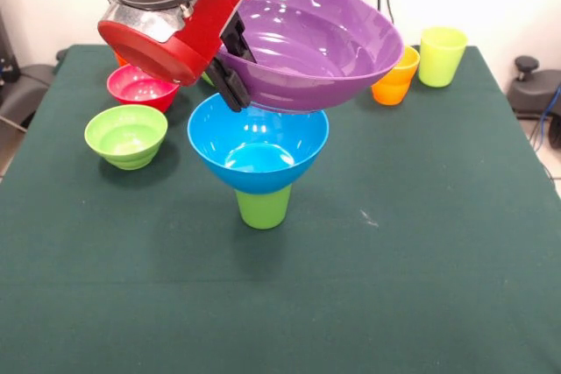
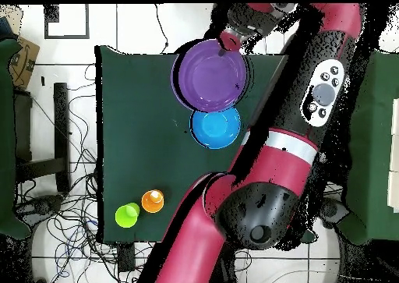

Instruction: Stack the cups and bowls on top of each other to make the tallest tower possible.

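Table point(image 1: 421, 286) front half open; tool point(image 1: 230, 76) pinching purple bowl point(image 1: 307, 37) rim.

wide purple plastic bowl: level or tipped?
Tipped. The wide purple plastic bowl slopes toward the gripper clamping its rim, above the blue bowl.

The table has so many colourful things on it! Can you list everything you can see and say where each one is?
Purple bowl: one, purple, tilted in the air over the blue bowl, gripper at its rim.
Blue bowl: one, blue, sitting on an upright green cup.
Green cup: one, lime green, mid-table, under the blue bowl.
Small green bowl: one, lime green, on the table's left in the front view.
Red bowl: one, red, just behind the small green bowl.
Orange cup: one, orange, far right side.
Yellow-green cup: one, beside the orange cup.
Table: one, dark green top.
Gripper: one, black, shut on the purple bowl's rim.
Arm: one, red and black.
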Robot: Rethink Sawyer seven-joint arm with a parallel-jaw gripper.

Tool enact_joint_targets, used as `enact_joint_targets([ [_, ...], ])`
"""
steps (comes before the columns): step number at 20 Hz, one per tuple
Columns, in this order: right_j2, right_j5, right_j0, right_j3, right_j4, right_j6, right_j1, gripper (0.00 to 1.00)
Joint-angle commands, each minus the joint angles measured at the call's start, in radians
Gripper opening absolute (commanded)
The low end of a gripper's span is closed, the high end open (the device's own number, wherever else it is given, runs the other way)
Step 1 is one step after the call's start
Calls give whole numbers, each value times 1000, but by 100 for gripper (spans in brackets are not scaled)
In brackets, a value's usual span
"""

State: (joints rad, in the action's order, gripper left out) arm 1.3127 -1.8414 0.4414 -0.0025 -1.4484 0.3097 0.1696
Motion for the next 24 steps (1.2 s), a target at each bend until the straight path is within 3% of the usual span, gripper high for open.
enact_joint_targets([
  [1, 18, 4, 4, 16, 59, 11, 1, 0],
  [20, -78, 79, 5, 25, 191, -63, 23, 0],
  [24, -140, 90, -5, 42, 250, -69, 27, 0],
])
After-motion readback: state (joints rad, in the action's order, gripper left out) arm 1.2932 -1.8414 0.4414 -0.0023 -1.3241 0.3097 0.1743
